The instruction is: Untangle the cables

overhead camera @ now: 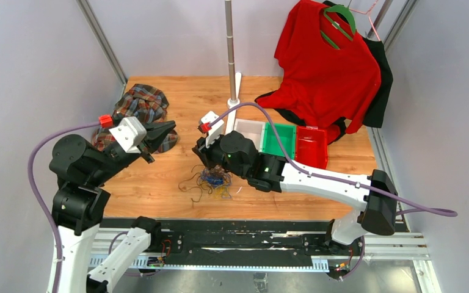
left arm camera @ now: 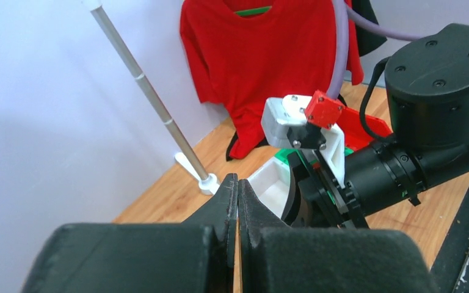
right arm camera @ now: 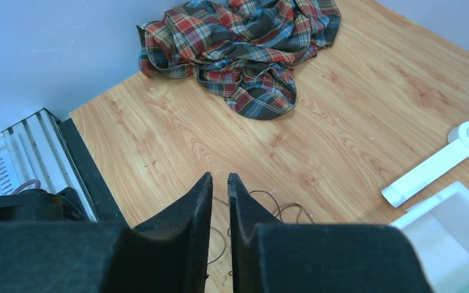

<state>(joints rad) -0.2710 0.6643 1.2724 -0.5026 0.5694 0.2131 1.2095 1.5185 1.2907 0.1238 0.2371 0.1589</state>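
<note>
None of the cables [overhead camera: 214, 180] looks freed: one knot by the desk's [overhead camera: 152, 183] near edge, right gripper [right arm camera: 219, 177] nearly closed above it, hold unclear, left gripper [left arm camera: 238, 183] pressed together, empty.

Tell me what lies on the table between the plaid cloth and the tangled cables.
Only bare table separates the plaid cloth from the cables, plain in the right wrist view; in the top view the left gripper hangs above its cloth end.
</note>
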